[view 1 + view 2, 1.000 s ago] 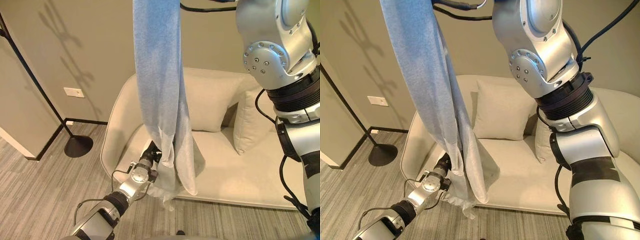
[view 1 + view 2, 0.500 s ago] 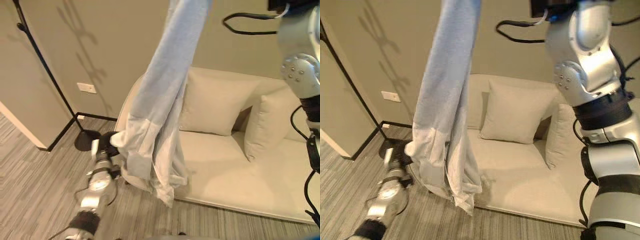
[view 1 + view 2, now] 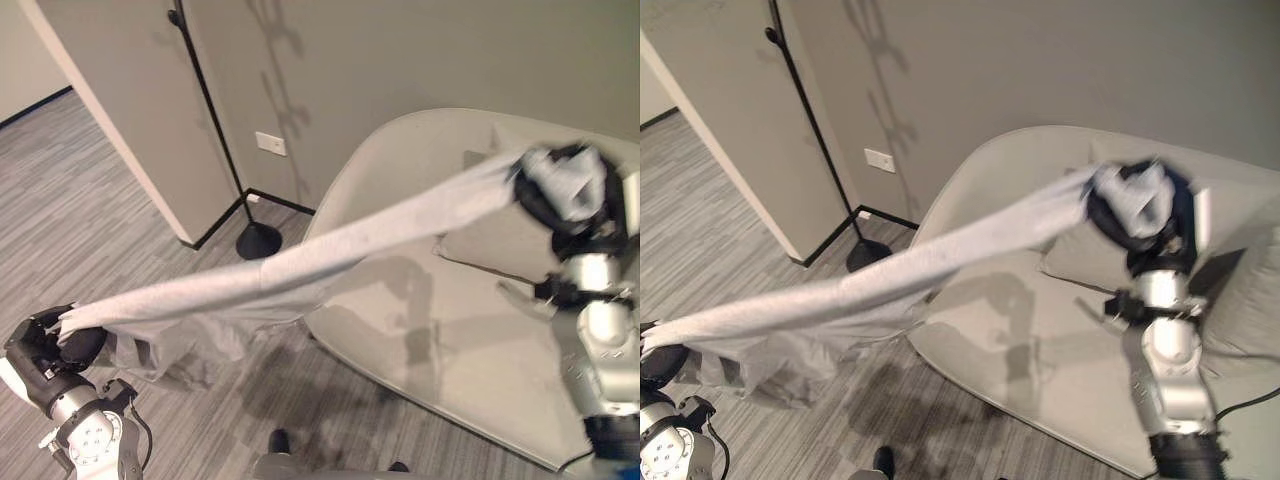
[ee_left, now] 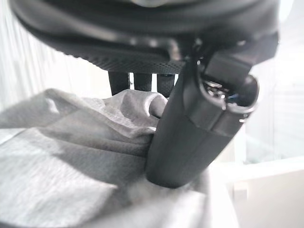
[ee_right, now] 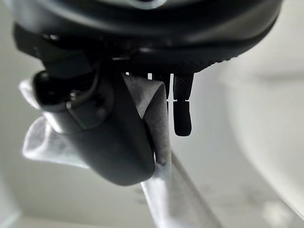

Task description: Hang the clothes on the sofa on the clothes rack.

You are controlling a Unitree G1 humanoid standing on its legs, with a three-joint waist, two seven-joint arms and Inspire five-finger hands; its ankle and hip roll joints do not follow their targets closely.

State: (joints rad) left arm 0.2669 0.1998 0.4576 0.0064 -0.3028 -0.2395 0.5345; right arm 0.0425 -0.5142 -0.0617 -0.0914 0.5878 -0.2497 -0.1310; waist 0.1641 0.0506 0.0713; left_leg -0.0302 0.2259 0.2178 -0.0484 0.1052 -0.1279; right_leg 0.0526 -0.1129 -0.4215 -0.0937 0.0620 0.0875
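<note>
I hold a grey garment stretched between my two hands, above the floor and sofa.

Nearest, at lower left, my left hand [image 3: 45,352] pinches one end of the garment [image 3: 300,265], thumb clamped on the cloth. From there it runs up and right, off the sofa [image 3: 420,330], to my right hand [image 3: 560,195], curled round the other end. A second ago it hung straight down; now it is spread out, ready to carry to the rack pole [image 3: 212,110] at far left.
</note>
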